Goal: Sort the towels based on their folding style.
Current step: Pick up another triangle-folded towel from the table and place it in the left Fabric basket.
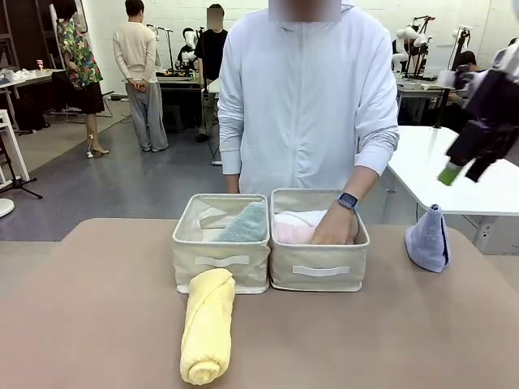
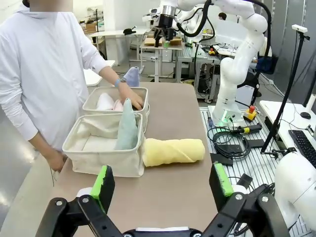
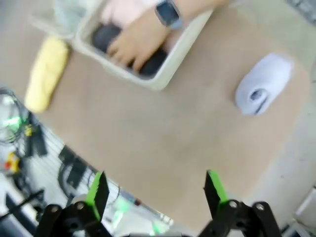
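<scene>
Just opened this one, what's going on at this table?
A person's hand rests on rolled towels inside the right bin. The sage-green cone towel stands in the left bin. The yellow roll lies on the table before that bin, and the light-blue cone stands beside the right bin. The left gripper and right gripper hang open above the table, empty.

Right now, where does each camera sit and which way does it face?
Front: fixed at the robot's table edge, facing the person across two bins; right gripper upper right.
Left wrist: over the table's left end, looking sideways across it to the right arm; open left gripper below.
Right wrist: high, looking down on the light-blue towel; open right gripper at the bottom.
Shared: yellow towel and the person's hand in a bin appear in all three.
</scene>
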`<state>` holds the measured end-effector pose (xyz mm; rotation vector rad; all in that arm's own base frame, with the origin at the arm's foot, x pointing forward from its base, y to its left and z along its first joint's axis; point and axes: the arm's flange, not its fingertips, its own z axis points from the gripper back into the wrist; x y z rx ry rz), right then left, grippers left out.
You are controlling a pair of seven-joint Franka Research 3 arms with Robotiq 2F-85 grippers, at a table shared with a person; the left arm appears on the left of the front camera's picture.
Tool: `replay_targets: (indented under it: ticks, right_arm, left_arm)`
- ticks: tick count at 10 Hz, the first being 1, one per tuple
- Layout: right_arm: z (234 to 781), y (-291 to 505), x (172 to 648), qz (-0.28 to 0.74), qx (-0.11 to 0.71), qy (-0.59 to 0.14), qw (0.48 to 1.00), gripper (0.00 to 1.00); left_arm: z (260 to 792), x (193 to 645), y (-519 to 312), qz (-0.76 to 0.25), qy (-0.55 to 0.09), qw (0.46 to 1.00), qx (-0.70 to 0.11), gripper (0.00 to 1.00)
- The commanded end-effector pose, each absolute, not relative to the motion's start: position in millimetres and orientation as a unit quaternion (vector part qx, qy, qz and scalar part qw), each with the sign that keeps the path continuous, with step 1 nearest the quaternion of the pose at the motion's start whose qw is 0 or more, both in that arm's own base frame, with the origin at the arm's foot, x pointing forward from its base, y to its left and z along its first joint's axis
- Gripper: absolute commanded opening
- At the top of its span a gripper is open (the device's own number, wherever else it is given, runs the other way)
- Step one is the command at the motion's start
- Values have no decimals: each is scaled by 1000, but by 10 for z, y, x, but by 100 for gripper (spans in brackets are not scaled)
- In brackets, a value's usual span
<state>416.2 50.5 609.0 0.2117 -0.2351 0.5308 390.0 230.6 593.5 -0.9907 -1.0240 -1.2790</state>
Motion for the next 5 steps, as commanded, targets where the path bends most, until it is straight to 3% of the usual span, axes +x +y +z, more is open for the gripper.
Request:
replay_targets:
  ticks: [1, 2, 5]
  right_arm:
    - [6035, 504, 4282, 225, 66, -158, 959, 100]
    - [6090, 505, 4162, 261, 104, -116, 953, 100]
    - [6090, 505, 4162, 261, 104, -116, 953, 100]
  left_arm:
    - [5937, 3865, 2300, -547, -448, 568, -421, 100]
    - [5937, 3865, 2300, -547, -448, 568, -421, 100]
    - [5937, 3865, 2300, -547, -448, 568, -421, 100]
